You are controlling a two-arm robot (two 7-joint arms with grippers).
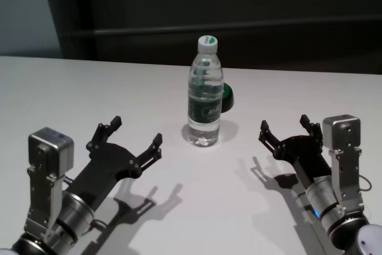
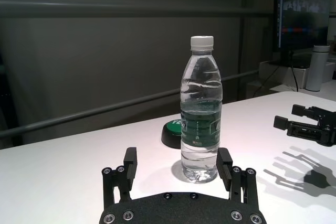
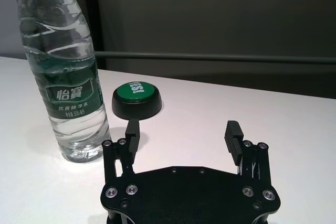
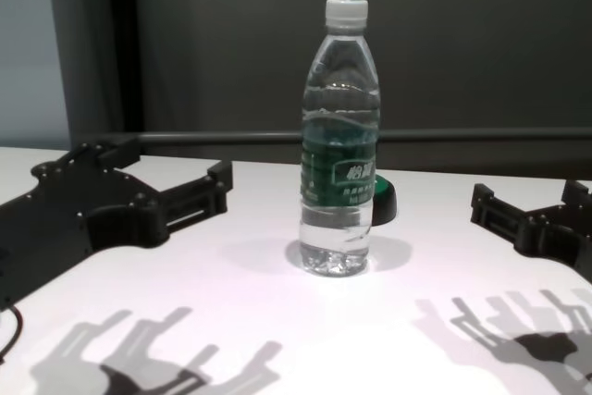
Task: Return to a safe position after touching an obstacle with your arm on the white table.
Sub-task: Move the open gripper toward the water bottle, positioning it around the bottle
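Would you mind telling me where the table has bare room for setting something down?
Bare white table lies left of the bottle, and in front of it between the open left gripper and right gripper. Crowded just behind the bottle, by the green button.

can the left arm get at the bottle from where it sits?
Probably yes. The left gripper hangs open over the white table, aimed toward the water bottle, with only bare tabletop between them. The green-and-black button sits behind the bottle, out of that path. The right gripper is off to the other side.
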